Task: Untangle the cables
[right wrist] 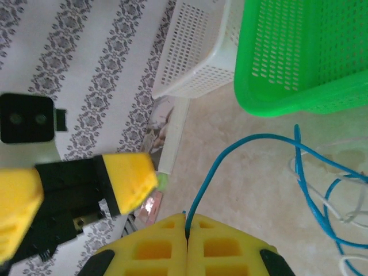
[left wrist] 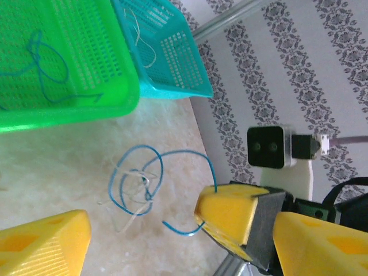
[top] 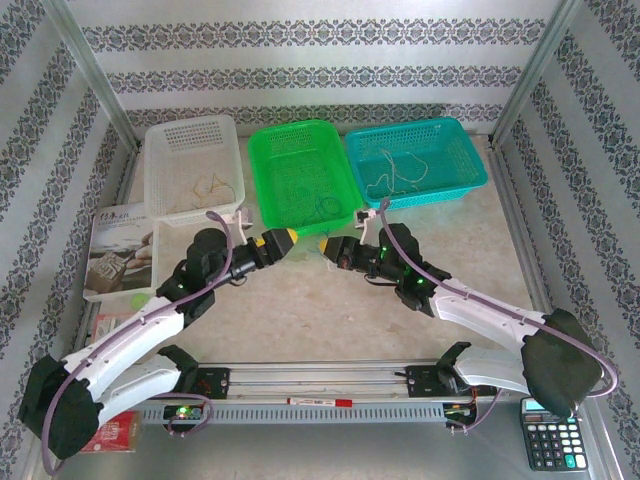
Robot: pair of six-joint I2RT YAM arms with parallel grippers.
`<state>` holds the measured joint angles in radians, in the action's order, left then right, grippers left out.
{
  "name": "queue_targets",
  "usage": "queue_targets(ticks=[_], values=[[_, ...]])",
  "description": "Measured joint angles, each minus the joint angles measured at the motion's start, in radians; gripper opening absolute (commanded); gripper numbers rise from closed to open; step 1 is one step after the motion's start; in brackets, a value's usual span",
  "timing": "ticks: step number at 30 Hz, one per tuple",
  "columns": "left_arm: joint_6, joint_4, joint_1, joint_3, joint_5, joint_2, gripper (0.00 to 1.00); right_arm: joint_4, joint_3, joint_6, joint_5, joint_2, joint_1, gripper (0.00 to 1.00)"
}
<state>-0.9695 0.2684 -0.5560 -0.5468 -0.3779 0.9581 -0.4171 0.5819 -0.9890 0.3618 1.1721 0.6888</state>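
Beige marbled tabletop, patterned wallpaper around; right pincer pinches a blue cable, left pincer gapes empty.

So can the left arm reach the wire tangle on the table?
Probably yes: the left gripper is open, the tangle on table just ahead; the right gripper, holding its blue cable, is close.

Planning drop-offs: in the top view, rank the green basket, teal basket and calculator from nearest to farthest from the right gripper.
1. green basket, just beyond the right gripper.
2. teal basket, farther back on the right.
3. calculator, far off at the near right corner.
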Motion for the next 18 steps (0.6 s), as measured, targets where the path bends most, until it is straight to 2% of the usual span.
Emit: queue_targets(ticks=[4, 9, 14, 18], values=[[-0.030, 0.066, -0.061, 0.005, 0.023, 0.062, 0.76, -0.034, -0.006, -0.034, 0.003, 0.000, -0.006, 0.00], [-0.054, 0.133, -0.112, 0.008, 0.056, 0.119, 0.65, -0.057, -0.019, -0.057, 0.006, 0.000, -0.011, 0.00], [-0.067, 0.188, -0.126, 0.008, 0.080, 0.147, 0.54, -0.079, -0.026, -0.076, 0.011, 0.000, -0.019, 0.00], [-0.073, 0.220, -0.128, 0.008, 0.095, 0.162, 0.53, -0.097, -0.031, -0.087, 0.017, 0.000, -0.019, 0.00]])
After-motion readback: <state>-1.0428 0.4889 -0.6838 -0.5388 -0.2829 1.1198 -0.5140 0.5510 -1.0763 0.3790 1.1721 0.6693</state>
